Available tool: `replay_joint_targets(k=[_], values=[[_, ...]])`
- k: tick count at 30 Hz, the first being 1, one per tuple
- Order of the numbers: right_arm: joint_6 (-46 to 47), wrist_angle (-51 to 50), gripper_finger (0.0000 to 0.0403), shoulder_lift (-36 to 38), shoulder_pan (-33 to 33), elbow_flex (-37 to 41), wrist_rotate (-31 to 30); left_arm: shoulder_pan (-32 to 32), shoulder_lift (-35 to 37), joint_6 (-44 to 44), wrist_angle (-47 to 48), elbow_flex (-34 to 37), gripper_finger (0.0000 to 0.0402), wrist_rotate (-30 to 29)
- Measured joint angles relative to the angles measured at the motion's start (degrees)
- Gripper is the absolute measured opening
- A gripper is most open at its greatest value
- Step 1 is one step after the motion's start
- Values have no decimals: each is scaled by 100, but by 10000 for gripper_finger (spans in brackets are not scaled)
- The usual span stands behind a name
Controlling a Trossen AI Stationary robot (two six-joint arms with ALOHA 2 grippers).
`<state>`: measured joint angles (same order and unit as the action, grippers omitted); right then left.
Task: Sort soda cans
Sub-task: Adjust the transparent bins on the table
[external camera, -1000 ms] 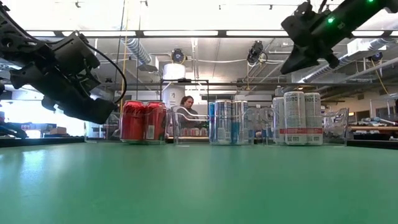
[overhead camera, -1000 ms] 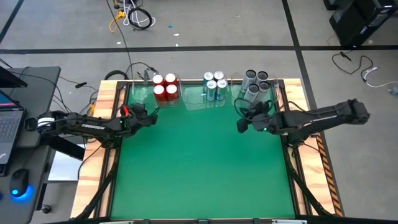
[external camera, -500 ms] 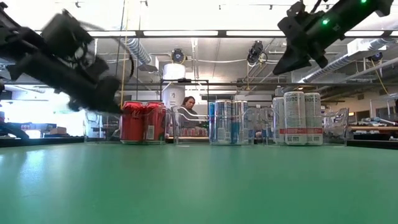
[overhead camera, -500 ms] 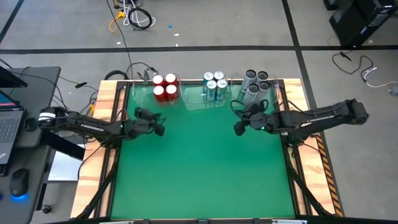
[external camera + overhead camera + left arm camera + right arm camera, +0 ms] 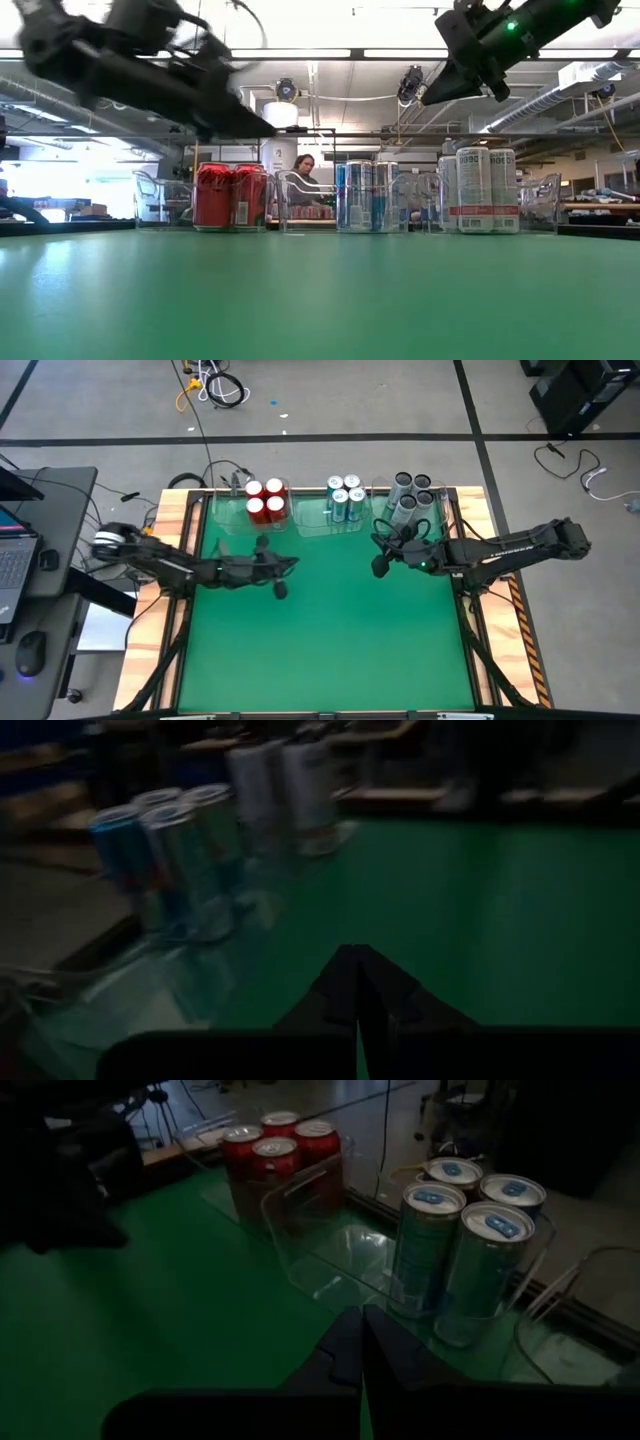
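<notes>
The soda cans are all in the clear bins along the table's far edge: four red cans point(image 5: 265, 501) in the left-hand bin, four light blue-and-white cans point(image 5: 345, 498) in the middle bin point(image 5: 330, 525), four grey cans point(image 5: 412, 495) in the right-hand one. No can stands loose on the green mat point(image 5: 320, 630), so I judge the sorting done, though the low view may hide a can behind another. My left gripper point(image 5: 281, 582) hangs over the mat in front of the red cans, fingers pressed together and carrying nothing. My right gripper point(image 5: 379, 565) hovers just in front of the grey cans, likewise closed and carrying nothing. What is left is probably only pulling both arms back.
</notes>
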<state>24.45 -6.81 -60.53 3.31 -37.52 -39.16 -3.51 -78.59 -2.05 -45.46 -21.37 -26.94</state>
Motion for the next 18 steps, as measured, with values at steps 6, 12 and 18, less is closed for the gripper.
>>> replay_joint_targets(k=[6,12,18], values=[[-2,-50,0,0,0,0,-26,499,-1374,146,29,-894,1,-634],[77,-281,0,4,0,0,-163,1003,-2320,11,79,-1434,0,-961],[567,-887,0,50,-44,0,-343,1299,-2642,-229,94,-1503,0,-1404]])
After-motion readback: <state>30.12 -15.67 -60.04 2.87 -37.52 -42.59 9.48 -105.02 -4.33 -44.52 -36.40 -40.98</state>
